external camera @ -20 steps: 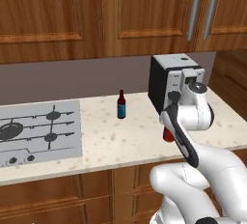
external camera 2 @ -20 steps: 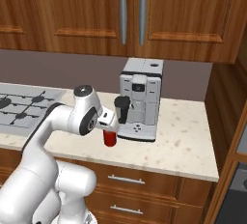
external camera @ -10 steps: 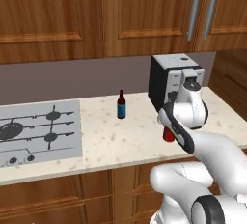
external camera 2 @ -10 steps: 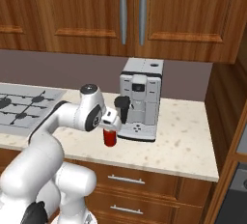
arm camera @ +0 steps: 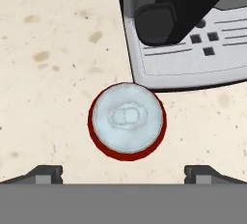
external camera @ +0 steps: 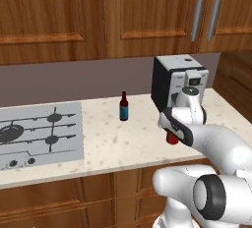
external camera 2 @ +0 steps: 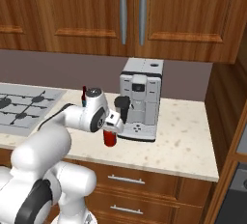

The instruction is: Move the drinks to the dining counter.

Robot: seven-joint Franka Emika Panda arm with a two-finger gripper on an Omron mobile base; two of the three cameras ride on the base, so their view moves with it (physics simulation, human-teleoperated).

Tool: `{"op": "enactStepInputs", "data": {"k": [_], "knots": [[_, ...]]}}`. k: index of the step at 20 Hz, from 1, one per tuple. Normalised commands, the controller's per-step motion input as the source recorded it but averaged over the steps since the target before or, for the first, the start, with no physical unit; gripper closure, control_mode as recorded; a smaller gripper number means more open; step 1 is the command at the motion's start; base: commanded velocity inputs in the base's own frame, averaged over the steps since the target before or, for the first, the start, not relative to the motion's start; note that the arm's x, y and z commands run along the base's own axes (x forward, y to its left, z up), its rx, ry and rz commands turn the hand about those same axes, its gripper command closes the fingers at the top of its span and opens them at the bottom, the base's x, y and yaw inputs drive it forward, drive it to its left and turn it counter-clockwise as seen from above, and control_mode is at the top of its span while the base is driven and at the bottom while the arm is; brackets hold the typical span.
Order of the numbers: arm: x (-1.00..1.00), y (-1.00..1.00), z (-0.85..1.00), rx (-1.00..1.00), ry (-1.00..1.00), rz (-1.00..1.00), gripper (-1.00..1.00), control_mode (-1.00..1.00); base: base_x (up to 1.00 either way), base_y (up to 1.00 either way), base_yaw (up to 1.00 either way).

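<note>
Beige speckled tabletop (external camera: pixel 128 143) is seen bare between the stovetop (external camera: pixel 37 133) at left and the red can (external camera: pixel 172 138) right of centre; the dark-red bottle (external camera: pixel 124 107) stands mid-frame.

In the right base view, the can (external camera 2: pixel 110 138) sits just before the coffee machine (external camera 2: pixel 141 100), under the bent arm.

In the hand view, the gripper (arm camera: pixel 123 172) is spread wide above the can (arm camera: pixel 127 120), centred.

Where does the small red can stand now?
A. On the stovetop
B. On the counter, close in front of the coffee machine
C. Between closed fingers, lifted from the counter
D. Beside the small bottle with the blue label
B: the red can stands upright on the beige counter, just before the coffee machine, with the fingers open above it.
</note>
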Motion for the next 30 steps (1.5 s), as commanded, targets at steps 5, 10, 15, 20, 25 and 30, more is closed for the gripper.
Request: {"op": "enactStepInputs", "data": {"k": [5, 10, 15, 20, 25, 30], "knots": [[0.07, -0.05, -0.11, 0.0, 0.0, 0.0, -1.0, -1.0, 0.0, 0.0, 0.0], [0.06, -0.01, -0.1, 0.0, 0.0, 0.0, -1.0, -1.0, 0.0, 0.0, 0.0], [0.1, 0.0, -0.12, 0.0, 0.0, 0.0, -1.0, -1.0, 0.0, 0.0, 0.0], [0.12, 0.0, -0.13, 0.0, 0.0, 0.0, -1.0, -1.0, 0.0, 0.0, 0.0], [0.09, 0.0, -0.07, 0.0, 0.0, 0.0, -1.0, -1.0, 0.0, 0.0, 0.0], [0.05, 0.0, -0.08, 0.0, 0.0, 0.0, -1.0, -1.0, 0.0, 0.0, 0.0]]}}
